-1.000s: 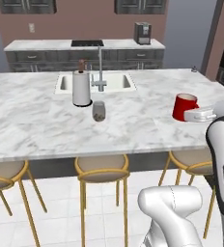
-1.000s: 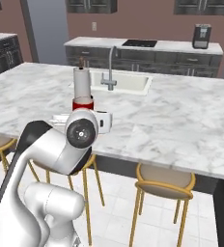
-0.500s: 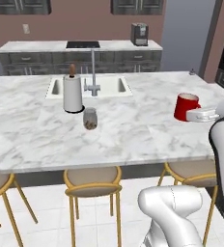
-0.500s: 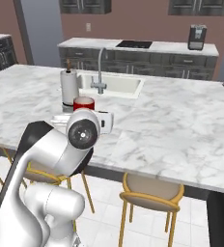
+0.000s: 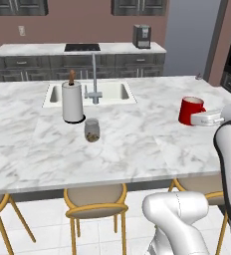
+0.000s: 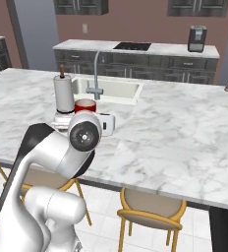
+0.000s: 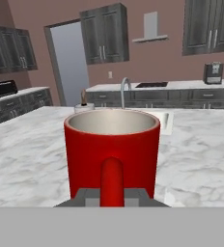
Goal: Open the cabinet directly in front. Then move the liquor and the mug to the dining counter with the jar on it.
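A bright red mug (image 7: 112, 144) with a pale inside fills the hand view, its handle facing me. My gripper (image 7: 112, 196) is shut on that handle, a grey finger (image 7: 86, 195) on each side. In the left base view the mug (image 5: 190, 110) is over the right part of the white marble dining counter (image 5: 127, 147), held by the gripper (image 5: 201, 119). I cannot tell whether the mug touches the top. The jar (image 5: 91, 130) stands left of the mug on the counter, well apart. In the right base view the mug (image 6: 85, 106) peeks over my arm. The liquor is out of view.
A white paper towel roll (image 5: 73, 102) stands behind the jar, beside the inset sink (image 5: 112, 92) and faucet (image 5: 93, 74). Yellow-legged stools (image 5: 95, 204) line the near edge. Dark wall cabinets (image 7: 104, 34) with shut doors hang on the back wall above a coffee machine (image 5: 141, 36).
The whole picture has shifted, so the base has driven: the counter, the roll and the jar now sit closer and a little further left. The mug stays in the shut gripper.
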